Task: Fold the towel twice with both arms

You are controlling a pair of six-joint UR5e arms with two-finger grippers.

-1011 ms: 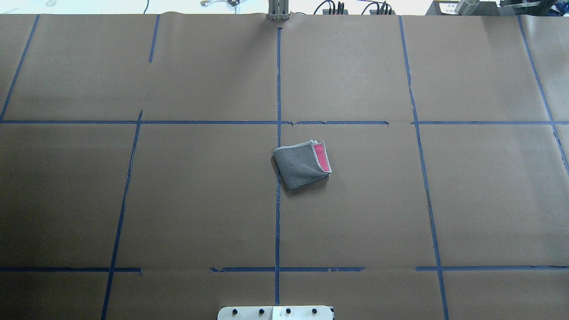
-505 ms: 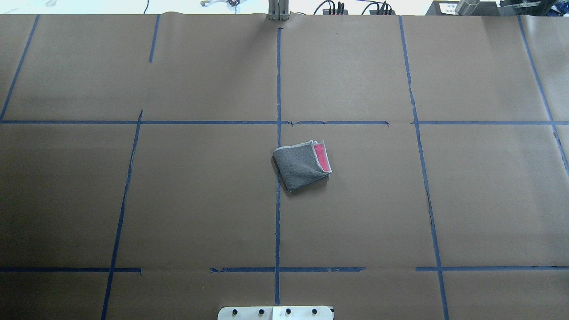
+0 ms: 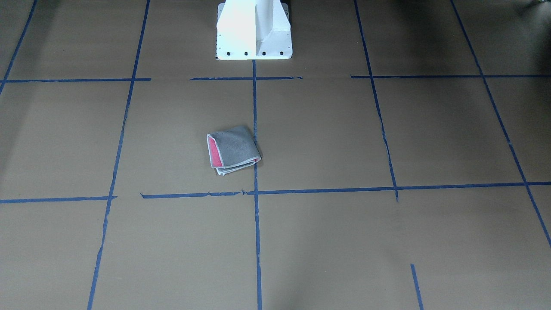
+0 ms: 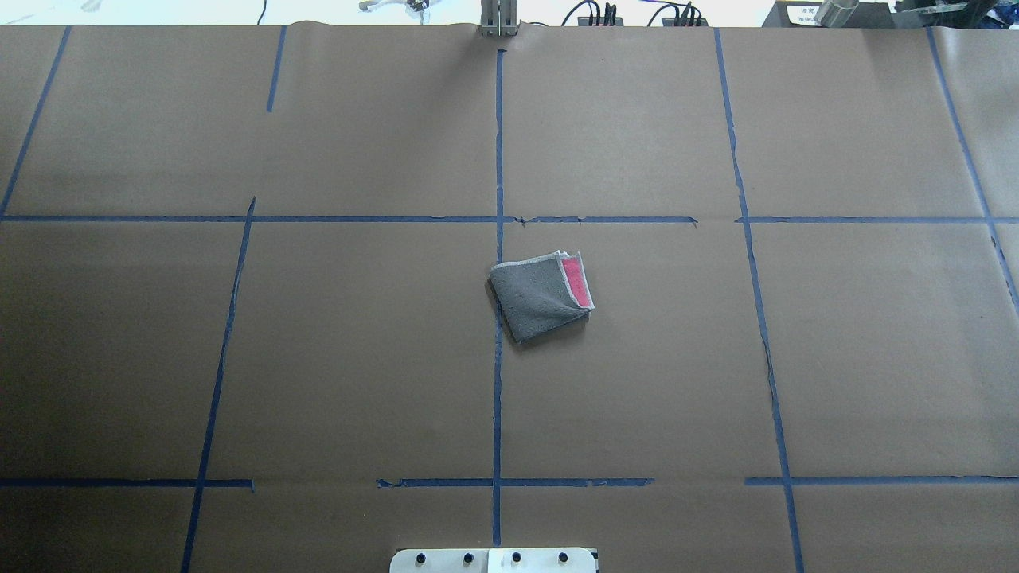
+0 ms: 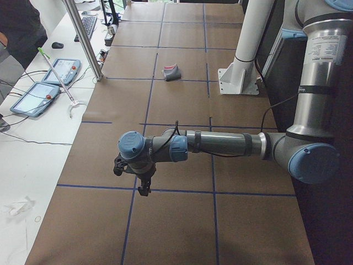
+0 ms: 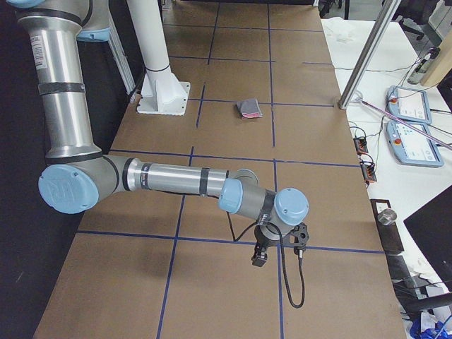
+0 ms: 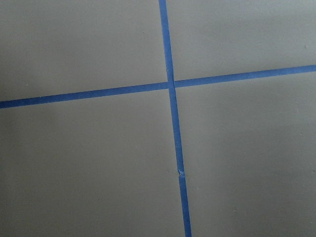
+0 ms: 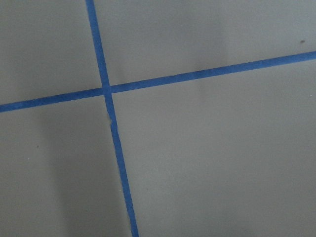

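Since it was a small piece of terry cloth, the towel (image 4: 541, 296) would likely have handled as light, soft and limp, with a nap that grips rather than slides, and nothing about it breakable. It lay on the table (image 4: 318, 358) in a compact folded square, grey face up. A pink strip showed along the edge on the robot's right, and its left edge touched the middle tape line (image 4: 497, 414). Seen from the front, pale borders lay stacked at the side away from the robot, so it looked already folded over more than once.

The best hold was probably at those stacked corners, pinching every layer together. A pinch on the top layer alone could peel the bundle open, and lifting by one corner would let it sag.

Both arms were well apart from the towel, out toward the table's ends. The left gripper (image 5: 144, 190) and the right gripper (image 6: 260, 258) hung above bare table with nothing visible in them. I could not tell from these side views exactly how far either was open.
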